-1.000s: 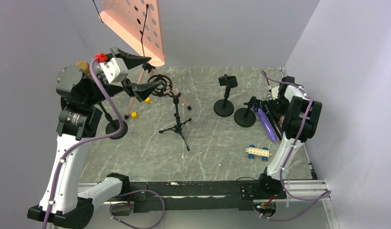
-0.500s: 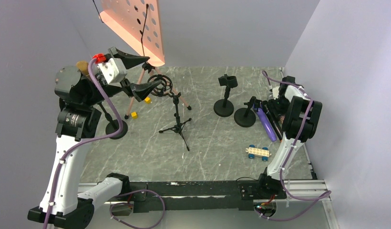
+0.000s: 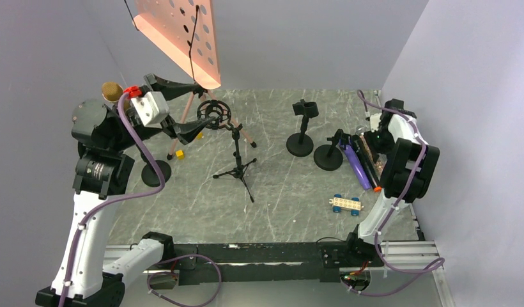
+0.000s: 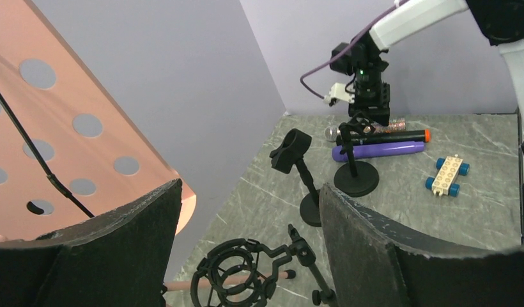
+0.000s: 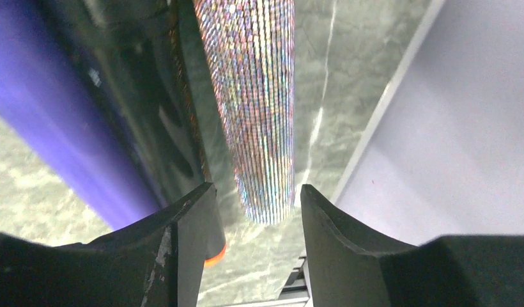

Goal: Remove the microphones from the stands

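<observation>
Microphone (image 4: pixel 393 135) black, orange tip; cylinder (image 4: pixel 381 151) purple; tube (image 5: pixel 253 96) iridescent glitter; board (image 4: pixel 61 102) salmon; tabletop (image 3: pixel 285 192) grey, veined.

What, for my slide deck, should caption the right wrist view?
Open right claw frames the end of a glittery mic, a purple mic lying alongside.

A block car with blue wheels (image 3: pixel 346 203) sits on the grey table (image 3: pixel 278 192). A little yellow cube (image 3: pixel 179 154) lies well apart from it.
</observation>
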